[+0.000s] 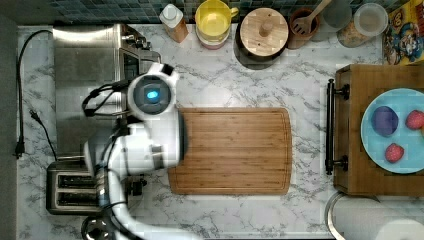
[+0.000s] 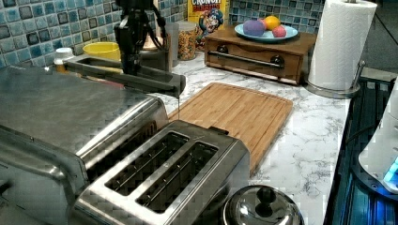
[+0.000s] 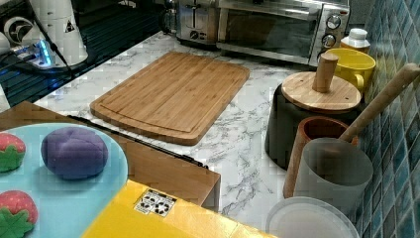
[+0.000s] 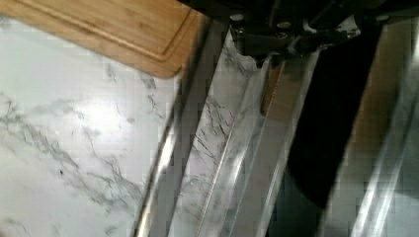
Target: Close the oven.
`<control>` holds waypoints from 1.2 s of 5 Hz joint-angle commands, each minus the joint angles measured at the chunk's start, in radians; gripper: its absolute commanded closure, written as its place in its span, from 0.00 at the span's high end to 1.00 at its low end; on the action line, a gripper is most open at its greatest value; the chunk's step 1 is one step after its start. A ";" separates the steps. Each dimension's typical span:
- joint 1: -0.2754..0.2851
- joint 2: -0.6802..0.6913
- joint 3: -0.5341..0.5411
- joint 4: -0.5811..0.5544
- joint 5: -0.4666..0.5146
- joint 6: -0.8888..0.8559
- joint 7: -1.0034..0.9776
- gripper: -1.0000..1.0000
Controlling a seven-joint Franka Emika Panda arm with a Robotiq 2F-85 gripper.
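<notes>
Steel oven (image 2: 70, 112) door juts partly open under the hand (image 2: 130, 70); its grip state is unclear.

Silver oven (image 3: 277, 27), white grey-veined marble counter (image 1: 240, 87), yellow bowl (image 1: 214, 20).

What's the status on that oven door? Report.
Gripper at the door's top edge. Oven door ajar, not shut. Cutting board flat on the counter in front, not blocking.

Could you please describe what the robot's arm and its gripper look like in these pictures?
The arm has rounded, glossy white segments with dark joints, a round cap with a glowing blue light, and black cables looped alongside. The gripper is black and boxy.
</notes>
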 commanded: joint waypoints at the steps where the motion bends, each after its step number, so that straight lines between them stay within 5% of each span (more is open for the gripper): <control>1: 0.129 -0.176 0.035 -0.105 -0.239 0.205 0.382 0.00; 2: 0.136 -0.262 0.011 -0.123 -0.231 0.225 0.411 0.00; 3: 0.139 -0.371 -0.007 -0.158 0.037 0.200 0.202 0.00; 4: 0.165 -0.319 -0.004 -0.037 0.025 0.021 0.192 0.00; 5: 0.153 -0.209 0.070 0.112 -0.234 -0.174 0.435 0.00; 6: 0.108 -0.209 0.114 0.112 -0.232 -0.174 0.433 0.00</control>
